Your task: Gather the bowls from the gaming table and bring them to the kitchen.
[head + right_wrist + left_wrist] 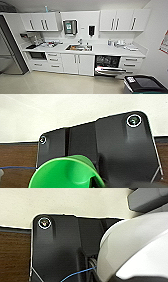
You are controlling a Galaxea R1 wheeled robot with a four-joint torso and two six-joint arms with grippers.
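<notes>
Ahead of the robot stood the kitchen (80, 50): white cabinets (41, 22) with dark bar handles above a white surface (105, 50), a steel sink (78, 47) at its middle holding something orange, too blurred to name. Below, a dishwasher door (110, 70) hung open. A green bowl (66, 174) loomed in the right wrist view; whether either arm's fingers were spread or pressed together could not be told.

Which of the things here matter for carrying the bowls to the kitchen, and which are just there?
For the job:
- kitchen worktop
- sink
- whitish bowl, close by the left wrist
- green bowl

Just there:
- open dishwasher
- wall dispenser
- bin with a black lid
</notes>
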